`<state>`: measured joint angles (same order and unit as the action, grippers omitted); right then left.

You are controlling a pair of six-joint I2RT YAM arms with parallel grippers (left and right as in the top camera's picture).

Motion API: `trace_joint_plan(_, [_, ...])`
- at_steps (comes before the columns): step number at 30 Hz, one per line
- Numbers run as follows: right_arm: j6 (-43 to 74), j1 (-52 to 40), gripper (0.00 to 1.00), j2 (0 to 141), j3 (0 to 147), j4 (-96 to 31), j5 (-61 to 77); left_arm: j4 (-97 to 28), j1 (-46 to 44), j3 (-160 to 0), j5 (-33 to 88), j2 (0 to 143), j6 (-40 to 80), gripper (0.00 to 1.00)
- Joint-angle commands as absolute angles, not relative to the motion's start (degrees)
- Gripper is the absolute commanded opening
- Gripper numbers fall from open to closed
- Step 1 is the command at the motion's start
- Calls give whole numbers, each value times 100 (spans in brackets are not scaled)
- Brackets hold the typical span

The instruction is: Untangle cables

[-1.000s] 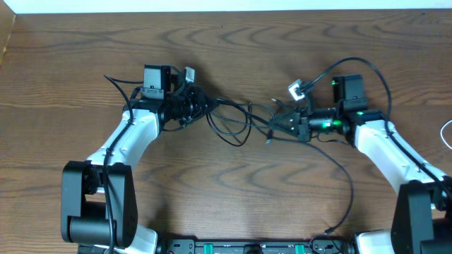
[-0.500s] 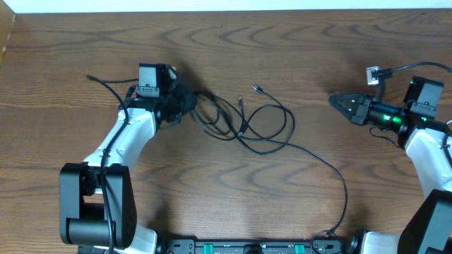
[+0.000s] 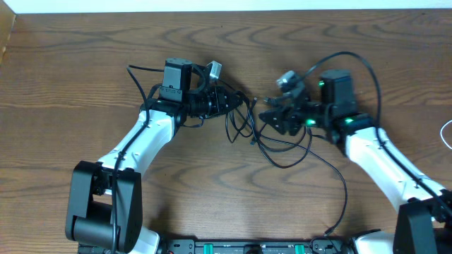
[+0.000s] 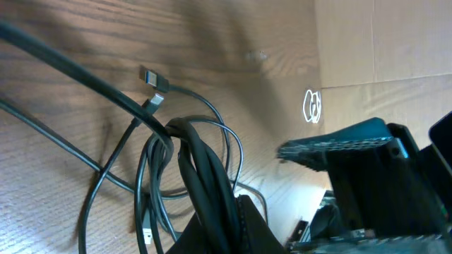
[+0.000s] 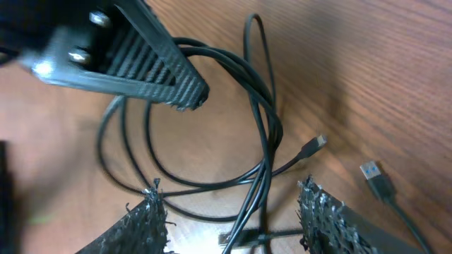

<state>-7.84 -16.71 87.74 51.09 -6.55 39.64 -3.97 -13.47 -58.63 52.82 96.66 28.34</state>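
A wooden desk (image 3: 212, 204) seen from above, with two robot arms coming in from the near edge and meeting near its middle. The left arm (image 3: 145, 134) has its jaws pressed together on a bunch of the thin black cables (image 4: 201, 169) at the desk's centre. From that bunch the cables spill in loose, overlapping loops across the space between the two arms, and one strand trails in a long curve to the near edge. The right arm (image 3: 374, 155) faces the left one at close range. Its jaws stand apart, with strands of the cables in front of them but not between them. Its wrist camera shows a small flat plug (image 5: 314, 146) and a larger USB plug (image 5: 374, 175) lying on the wood just beside the loops. The left wrist camera shows another plug end (image 4: 151, 77) resting on the desk. A thin white cord (image 3: 445, 134) curves at the desk's right edge, well apart from the tangle.
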Motion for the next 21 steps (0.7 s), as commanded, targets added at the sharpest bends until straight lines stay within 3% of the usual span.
trace_joint_plan(1, [-858,-2023,58,8965,5087,-574,2482,-429,-1319,-5946,4628,9623,2657,8])
trace_joint_plan(3, [-701,-2145,61,9135,5087,-473,2506,-674,-1330,-5946,3273,9623,2659,8])
trace_joint_plan(7, [-685,-2318,64,9577,5087,-132,2504,-1197,-1382,-5946,1944,9684,2659,8])
trace_joint_plan(12, [-519,-2508,63,9859,5087,364,2655,-1448,-1385,-5946,1785,9950,2661,8])
trace_joint_plan(16, [-657,-2720,50,9911,5087,460,2646,-1426,-1380,-5946,1721,10197,2661,8])
trace_joint_plan(21, [-738,-2829,46,10175,5087,816,2646,-1424,-1380,-5946,1723,10291,2663,8])
